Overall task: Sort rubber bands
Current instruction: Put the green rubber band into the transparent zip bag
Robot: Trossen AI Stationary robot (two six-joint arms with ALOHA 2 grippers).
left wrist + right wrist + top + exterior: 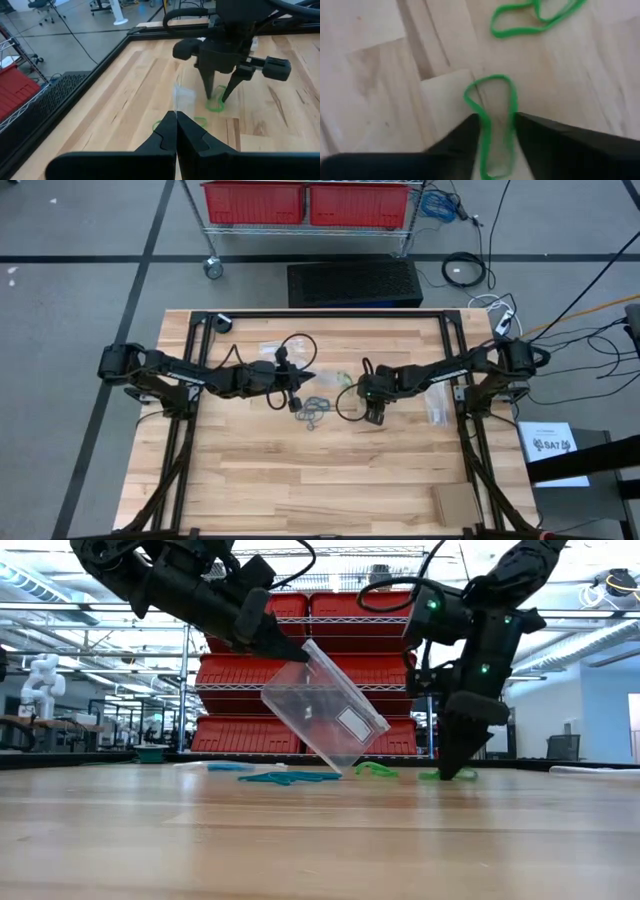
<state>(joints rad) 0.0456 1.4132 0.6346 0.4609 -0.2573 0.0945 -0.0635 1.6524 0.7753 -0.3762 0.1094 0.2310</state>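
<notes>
— Rubber bands, mostly; they lie in a loose cluster near the middle of the surface, blue and grey ones to the left, green ones toward three o'clock of them.

— And the right claw?

— Tips down on the wood, fingers part-way closed either side of one green band (the loop runs up between them). I can't tell whether it is truly pinched. Another green band lies just past it, at twelve o'clock from the claw's own view.

— The left claw?

— Clamped tight on the top edge of a clear plastic bag, which hangs tilted, its lower corner near the wood, just above the blue bands.

— More bags anywhere?

— A few flat clear ones at the right edge.
</notes>
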